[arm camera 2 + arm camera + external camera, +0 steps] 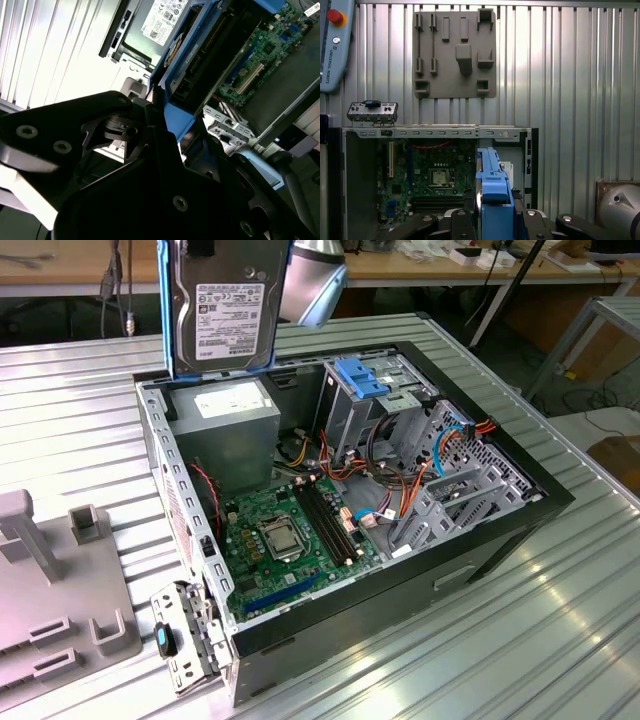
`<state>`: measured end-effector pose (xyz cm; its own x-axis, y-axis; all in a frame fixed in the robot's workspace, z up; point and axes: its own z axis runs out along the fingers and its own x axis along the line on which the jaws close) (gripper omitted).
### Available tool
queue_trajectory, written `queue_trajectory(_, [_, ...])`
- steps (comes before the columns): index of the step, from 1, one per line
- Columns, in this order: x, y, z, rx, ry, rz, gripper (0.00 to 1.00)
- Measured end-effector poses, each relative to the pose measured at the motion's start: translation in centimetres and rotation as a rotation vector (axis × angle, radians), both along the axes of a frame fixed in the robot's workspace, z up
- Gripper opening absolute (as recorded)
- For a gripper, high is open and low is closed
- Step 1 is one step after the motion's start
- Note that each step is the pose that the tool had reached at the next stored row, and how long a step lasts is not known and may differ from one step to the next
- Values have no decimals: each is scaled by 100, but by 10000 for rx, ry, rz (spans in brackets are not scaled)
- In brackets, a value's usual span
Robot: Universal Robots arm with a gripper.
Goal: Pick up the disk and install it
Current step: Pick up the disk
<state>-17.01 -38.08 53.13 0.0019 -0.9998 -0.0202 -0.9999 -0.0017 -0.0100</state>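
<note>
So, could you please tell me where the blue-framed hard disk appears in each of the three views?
Exterior view: the blue-framed dark grey metal disk hangs upright, label showing, above the grey box-shaped power supply.
Second wrist view: the disk is seen end-on, connectors showing, in front of the green motherboard.
First wrist view: the disk is edge-on, gripped in the black pincer.
Shared landmark: the motherboard.

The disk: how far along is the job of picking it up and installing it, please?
Done: the pick-up. The disk hangs upright in the air over the open computer case, off the table.
In hand: the jaws are shut on it, as the first wrist view shows.
Left: the installing. The disk is not yet inside the case or its metal cage.
</note>
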Motion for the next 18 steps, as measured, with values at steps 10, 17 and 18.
queue_trajectory(10, [25,-301,-26,1,-1,0,37])
queue_trajectory(17, [74,-528,-57,1,-1,0,37])
queue_trajectory(18, [120,-533,-64,0,-1,1,37])
